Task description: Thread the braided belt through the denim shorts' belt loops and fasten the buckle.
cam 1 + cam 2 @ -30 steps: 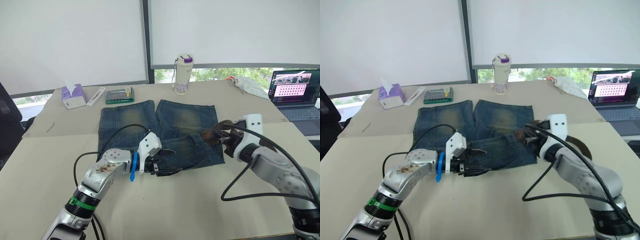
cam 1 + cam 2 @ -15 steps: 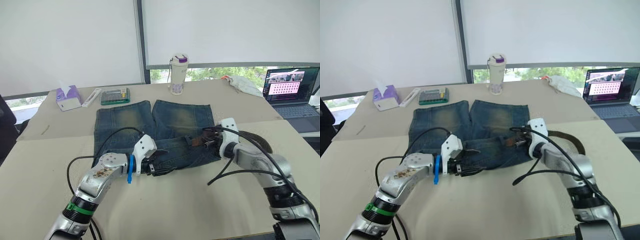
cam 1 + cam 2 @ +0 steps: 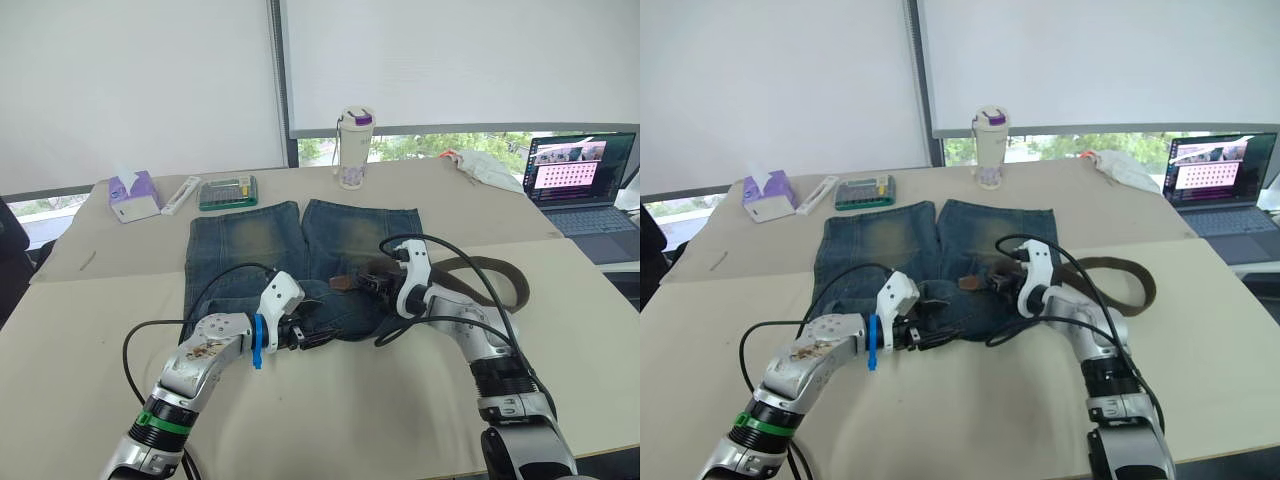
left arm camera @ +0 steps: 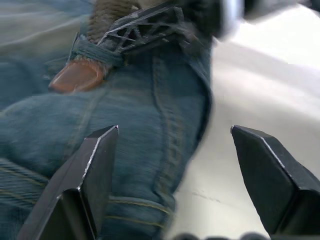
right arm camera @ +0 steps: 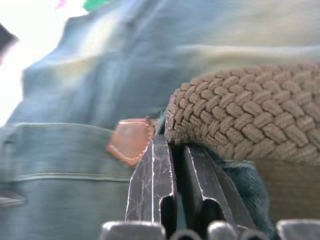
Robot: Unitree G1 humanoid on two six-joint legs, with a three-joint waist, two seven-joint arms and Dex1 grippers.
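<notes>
The denim shorts (image 3: 300,250) lie flat mid-table, waistband toward me. My right gripper (image 3: 362,282) is over the waistband, shut on the braided belt (image 5: 240,110) just behind its tan leather tip (image 5: 131,140). In the left wrist view that tip (image 4: 75,75) pokes out past a belt loop (image 4: 97,50). The rest of the belt (image 3: 495,280) curves away on the table to the right. I cannot make out the buckle. My left gripper (image 3: 318,335) rests at the waistband's near edge, open, with denim (image 4: 150,130) between its fingers (image 4: 95,170).
Along the far edge stand a tissue box (image 3: 130,190), a green case (image 3: 227,190) and a white tumbler (image 3: 350,150). A white cloth (image 3: 485,165) and an open laptop (image 3: 580,180) lie at the far right. Black cables (image 3: 230,275) arc over the shorts.
My right gripper has carried the belt's tip leftward along the waistband, from the shorts' right edge toward the middle, with the belt trailing behind. The left gripper has stayed put. The camera shifted.
</notes>
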